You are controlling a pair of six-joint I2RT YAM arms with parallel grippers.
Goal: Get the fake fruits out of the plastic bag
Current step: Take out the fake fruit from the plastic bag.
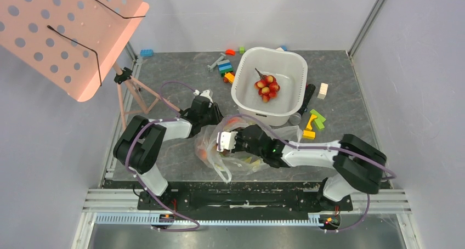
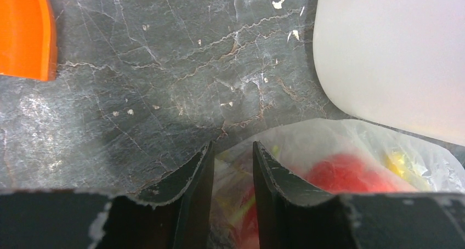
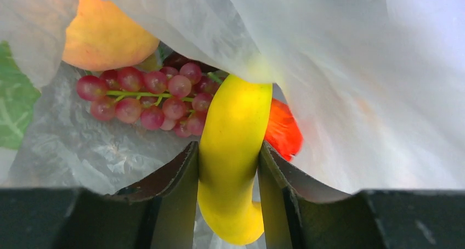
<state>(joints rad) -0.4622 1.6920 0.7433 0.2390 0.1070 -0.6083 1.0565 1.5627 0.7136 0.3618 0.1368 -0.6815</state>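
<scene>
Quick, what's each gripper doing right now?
Left gripper: partly open at the edge of the plastic bag.
Right gripper: closed on the yellow fruit inside the bag.

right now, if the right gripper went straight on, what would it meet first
Likely the grape bunch just beyond the yellow piece in its jaws, or the plastic bag film; depth is unclear.

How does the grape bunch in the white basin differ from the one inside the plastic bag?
The basin bunch lies uncovered in the white basin; the bag bunch lies inside the plastic bag. The basin bunch is red-yellow, dark-stemmed; the bag bunch is dark red, green-stemmed. Both are grape bunches.
</scene>
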